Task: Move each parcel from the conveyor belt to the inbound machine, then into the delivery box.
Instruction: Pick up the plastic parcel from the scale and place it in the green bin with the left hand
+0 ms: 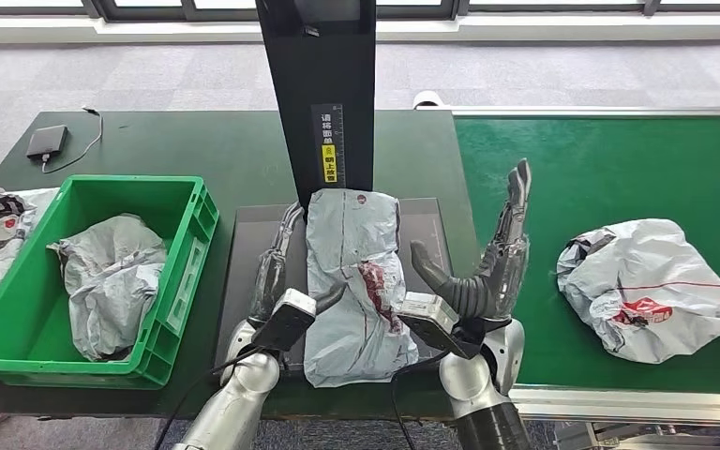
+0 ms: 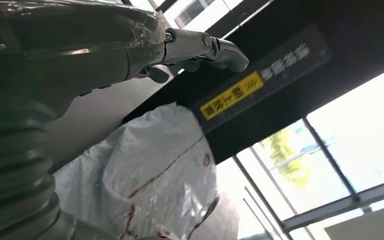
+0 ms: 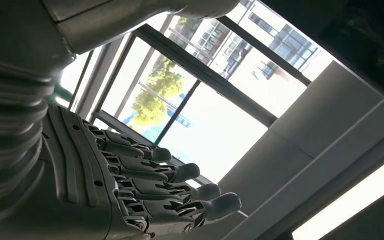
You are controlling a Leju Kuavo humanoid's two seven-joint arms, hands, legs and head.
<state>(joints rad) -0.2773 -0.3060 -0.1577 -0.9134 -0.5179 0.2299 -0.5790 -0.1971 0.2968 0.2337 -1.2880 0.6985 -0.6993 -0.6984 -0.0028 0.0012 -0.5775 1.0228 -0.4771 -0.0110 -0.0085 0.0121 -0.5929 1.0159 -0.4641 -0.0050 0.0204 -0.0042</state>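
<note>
A: Head view: parcel (image 1: 356, 281) lies on the inbound machine (image 1: 244, 246); left hand (image 1: 277, 262) and right hand (image 1: 487, 267) flank it, fingers spread, holding nothing.

B: Left wrist view: slack plastic could slip.

A: Right wrist view: fingers (image 3: 180, 192) straight, gripping nothing.

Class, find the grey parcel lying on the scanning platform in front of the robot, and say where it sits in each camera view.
Head view: the grey parcel lies at centre, between the two hands, under the black post.
Left wrist view: it shows at lower centre.
Right wrist view: not in it.
Shared landmark: the yellow label on the post, also in the left wrist view.
</note>
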